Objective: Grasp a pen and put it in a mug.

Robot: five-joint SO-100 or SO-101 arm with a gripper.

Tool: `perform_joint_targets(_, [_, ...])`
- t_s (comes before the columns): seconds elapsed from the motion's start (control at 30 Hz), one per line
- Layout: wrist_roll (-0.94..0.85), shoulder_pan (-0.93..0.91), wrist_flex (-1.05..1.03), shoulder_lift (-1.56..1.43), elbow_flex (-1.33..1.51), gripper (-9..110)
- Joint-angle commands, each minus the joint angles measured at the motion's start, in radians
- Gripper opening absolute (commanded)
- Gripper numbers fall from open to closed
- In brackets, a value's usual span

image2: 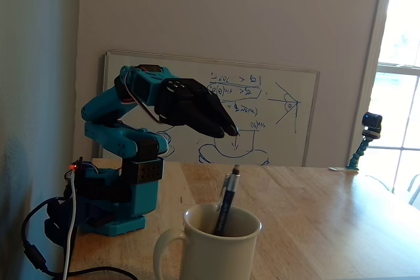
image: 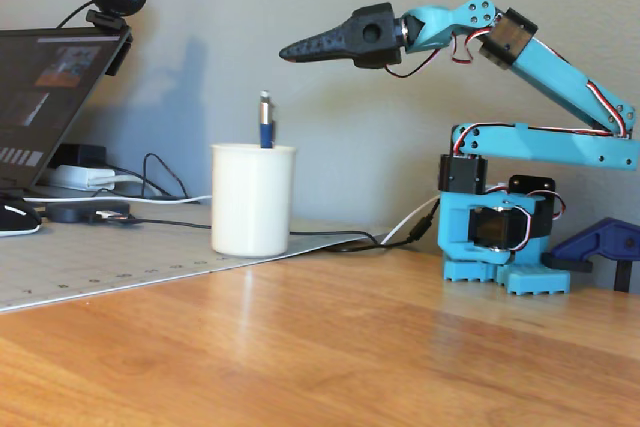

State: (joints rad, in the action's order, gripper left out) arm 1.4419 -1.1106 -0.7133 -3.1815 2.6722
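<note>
- Mug [image: 253, 199] wall is hiding most of the pen [image: 266, 123]; only its top end w/ clip is showing above the rim.
- In a fixed view the mug [image2: 216, 254] is getting cut off by the bottom edge.
- Gripper [image: 284, 51]: its jaws are nearly together, just slightly apart.
- Laptop [image: 45, 97] is running off the left edge.
- Whiteboard [image2: 275, 109] scribbles are too small to read.
</note>
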Motion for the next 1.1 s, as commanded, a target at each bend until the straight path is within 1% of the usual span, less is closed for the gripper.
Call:
perform_joint_targets(0.0, [-0.008,0.018,0.009,0.002,-0.029,10])
perform_joint_targets(0.1, [-0.008,0.067,0.011,-0.009,-0.038,11])
perform_joint_targets(0.27, [-0.017,0.167,-0.002,0.009,-0.164,11])
perform_joint_targets(0.37, [-0.098,0.239,-0.003,0.009,-0.199,11])
perform_joint_targets(0.5, [-0.333,0.330,-0.003,0.008,-0.201,10])
perform_joint_targets(0.77, [-0.974,0.571,-0.005,0.009,-0.193,10])
perform_joint_targets(0.9, [-1.273,0.684,-0.005,0.008,-0.130,10])
perform_joint_targets(0.97, [-1.396,0.727,-0.005,0.008,-0.091,10])
perform_joint_targets(1.07, [-1.509,0.776,-0.005,0.008,-0.026,11])
